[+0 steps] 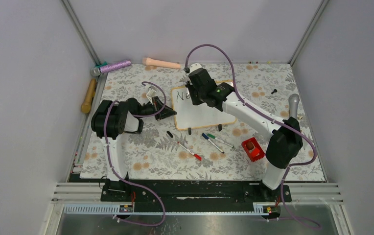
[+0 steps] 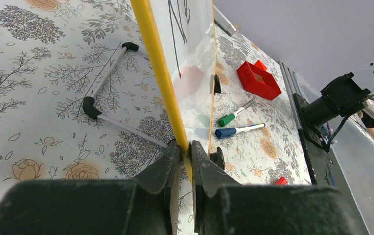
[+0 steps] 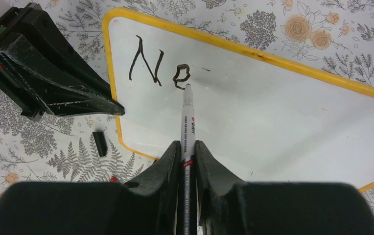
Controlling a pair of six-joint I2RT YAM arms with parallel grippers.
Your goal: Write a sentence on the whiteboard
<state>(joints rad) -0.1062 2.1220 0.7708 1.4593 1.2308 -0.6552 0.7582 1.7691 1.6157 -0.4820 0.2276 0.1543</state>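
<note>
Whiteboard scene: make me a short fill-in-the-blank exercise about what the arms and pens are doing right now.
1. The right gripper is shut on a ____ whose tip meets the whiteboard.
2. The letters written so far read ____.
3. The left gripper pinches the whiteboard's ____.
4. A green-capped pen lies beside a ____-capped one.
Missing words: marker; Ne; frame; blue.

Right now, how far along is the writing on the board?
Done: "Ne" is written in one corner of the board. In hand: the right fingers hold the marker with its tip at the "e", and the left fingers pinch the board's frame. Left: the rest of the sentence; most of the board is blank.
</note>
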